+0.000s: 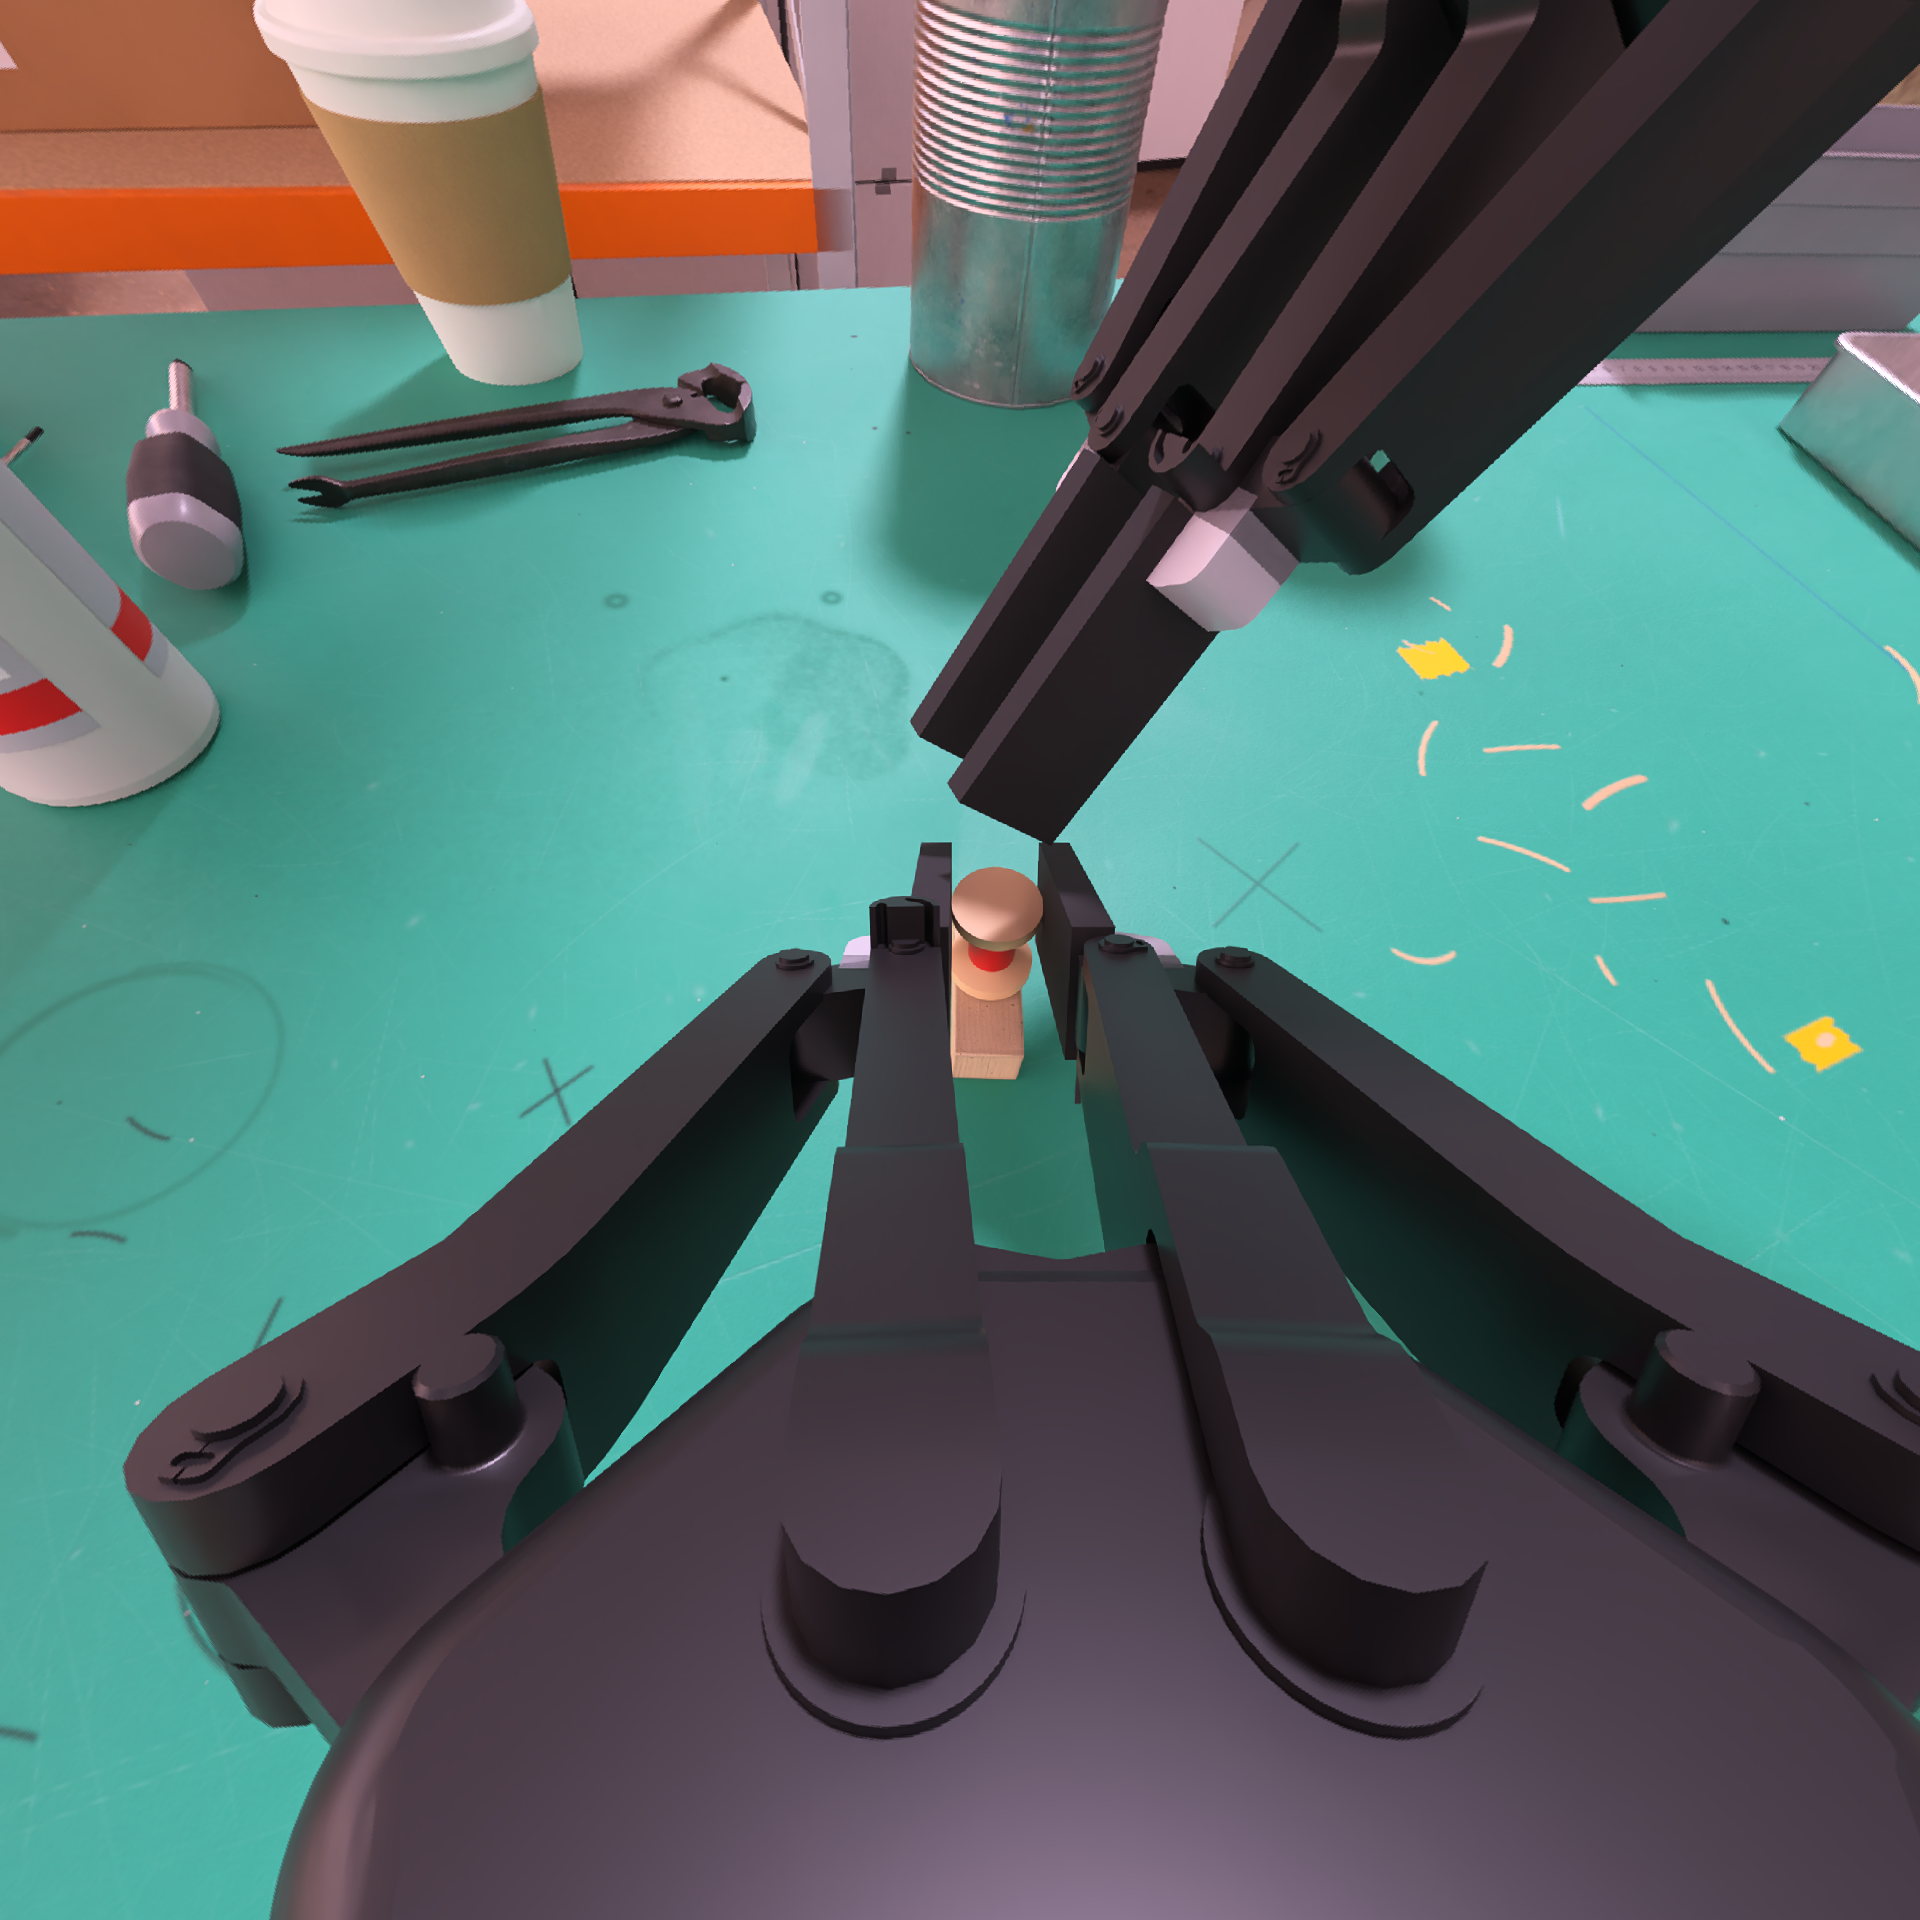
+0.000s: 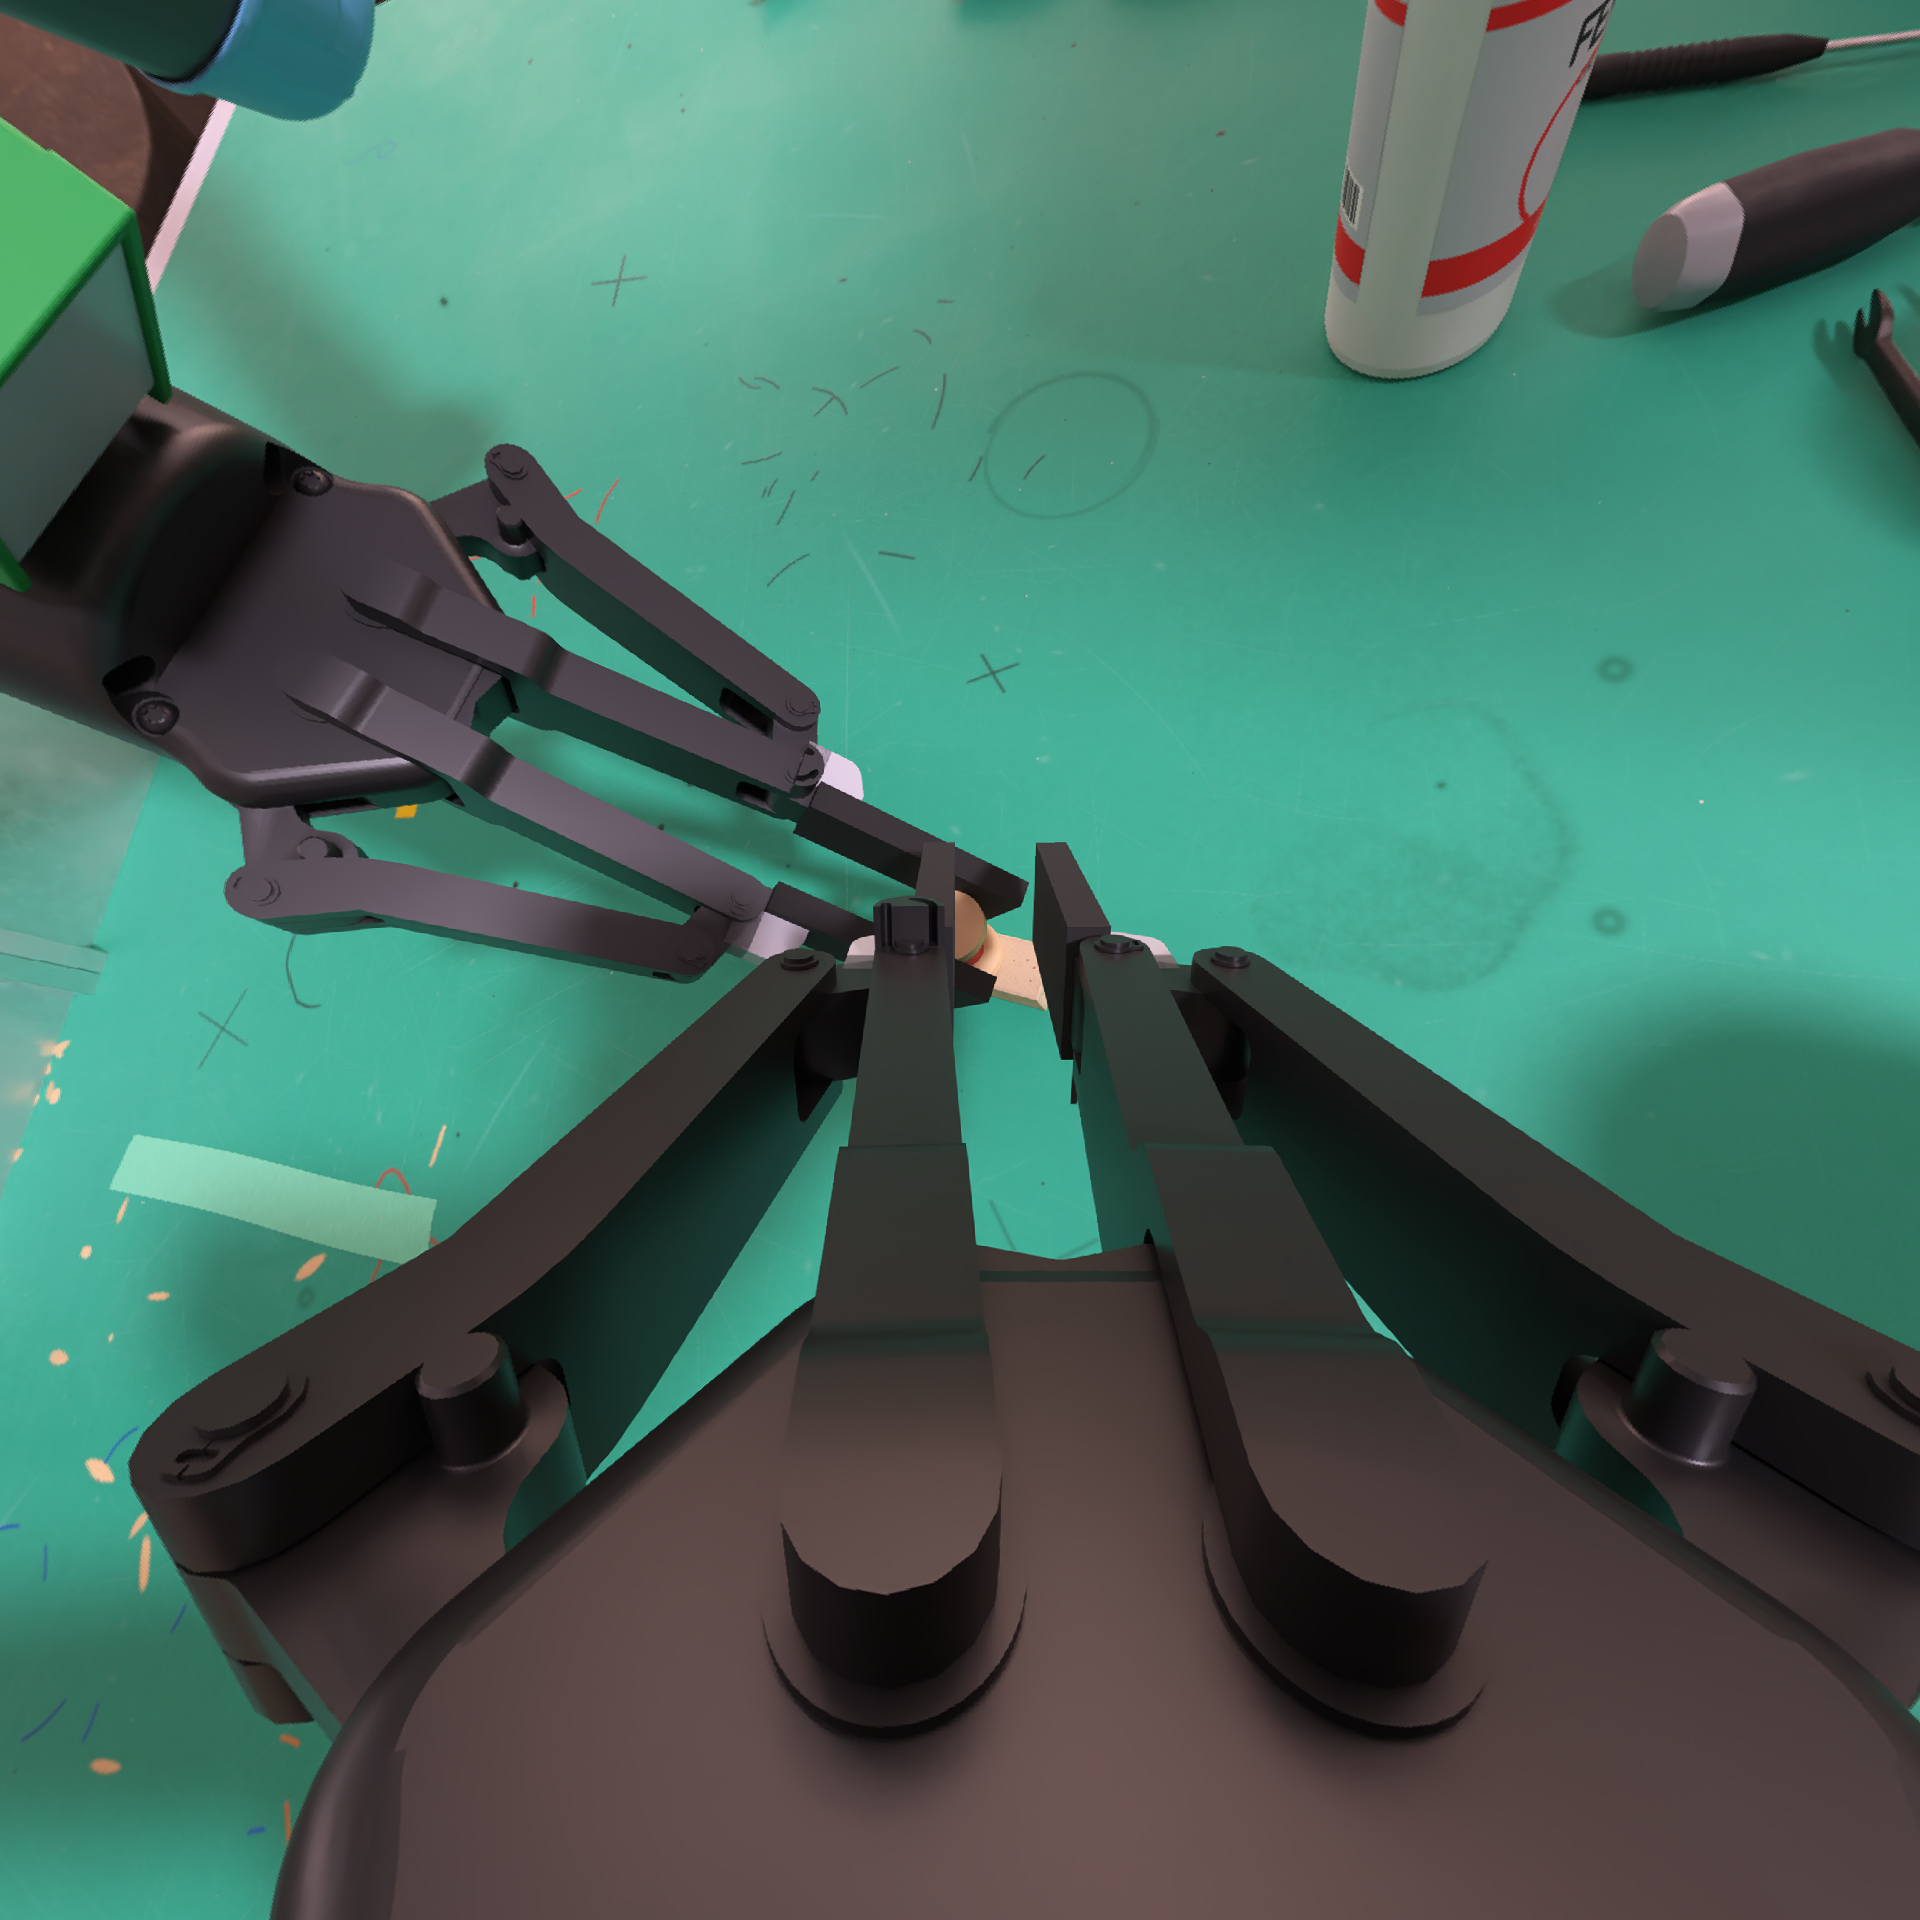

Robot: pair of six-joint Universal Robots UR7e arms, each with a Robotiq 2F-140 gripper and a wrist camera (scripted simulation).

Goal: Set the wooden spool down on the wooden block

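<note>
Resting upright on block [image 1: 987, 1034]: spool [image 1: 995, 920] | left gripper [image 1: 995, 935] jaws narrowly apart, flanking it | right gripper [image 2: 995, 914] likewise, empty | retreat judged outstanding.

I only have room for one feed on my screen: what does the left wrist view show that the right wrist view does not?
Only the left wrist view: the paper coffee cup, the ribbed metal can, the whole black pincers, and the spool's red core.

Only the right wrist view: the green housing behind the left tool, and a pale tape strip.

Both: the wooden spool on the wooden block, the left tool, the right tool, the white red-striped bottle, and the green mat.
</note>
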